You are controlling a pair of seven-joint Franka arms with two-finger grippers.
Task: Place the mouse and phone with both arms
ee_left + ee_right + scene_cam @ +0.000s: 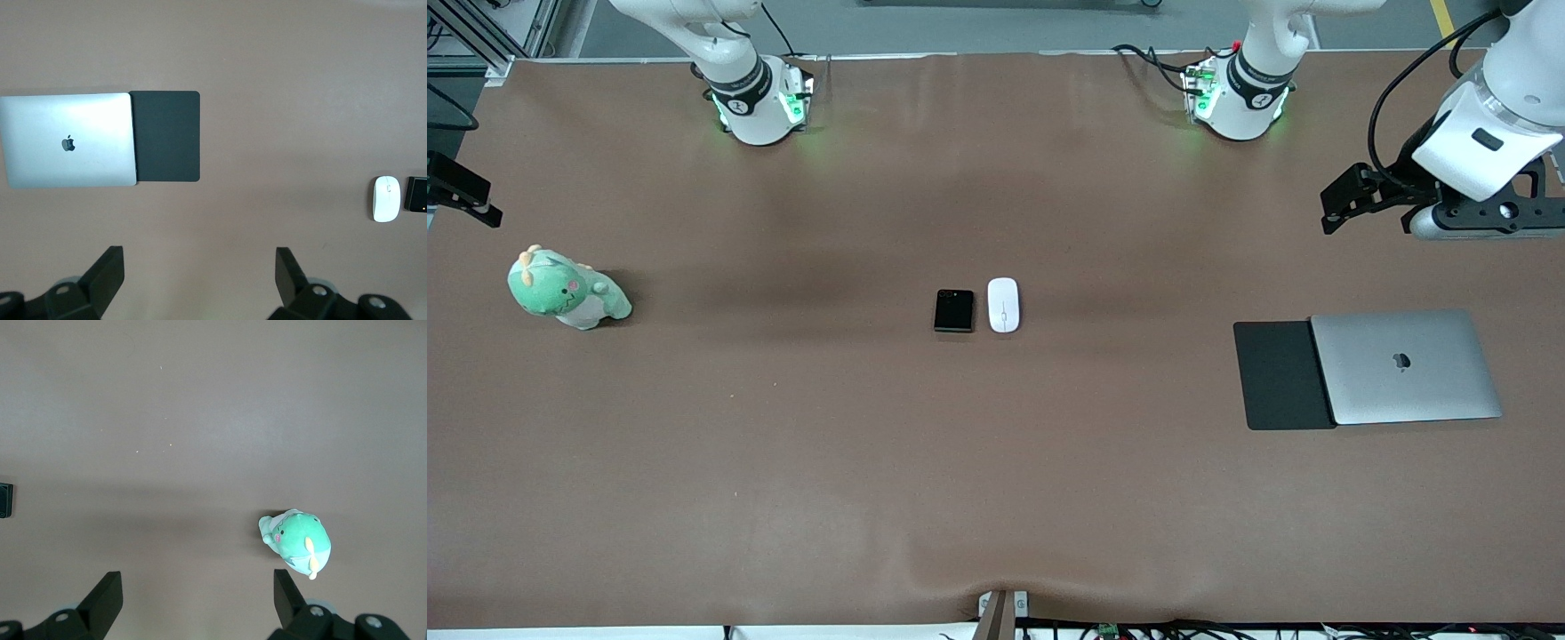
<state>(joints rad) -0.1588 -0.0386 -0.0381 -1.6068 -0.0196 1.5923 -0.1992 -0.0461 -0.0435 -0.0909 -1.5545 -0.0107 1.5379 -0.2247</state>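
Observation:
The white oval mouse [1003,305] and the small black phone [954,310] lie side by side at the middle of the brown table, the mouse toward the left arm's end. The left wrist view shows the mouse [386,198] and the phone [417,194] at its edge. My left gripper [200,267] hangs open and empty over bare table near the laptop; the front view shows this left gripper [1347,203] high up. My right gripper [198,590] is open and empty over the table by the plush toy, and the right gripper [464,192] only partly shows in the front view.
A closed silver laptop [1405,366] lies beside a flat black mat [1279,375] toward the left arm's end. A green plush toy [565,289] sits toward the right arm's end. The arms' bases [760,102] stand along the table's back edge.

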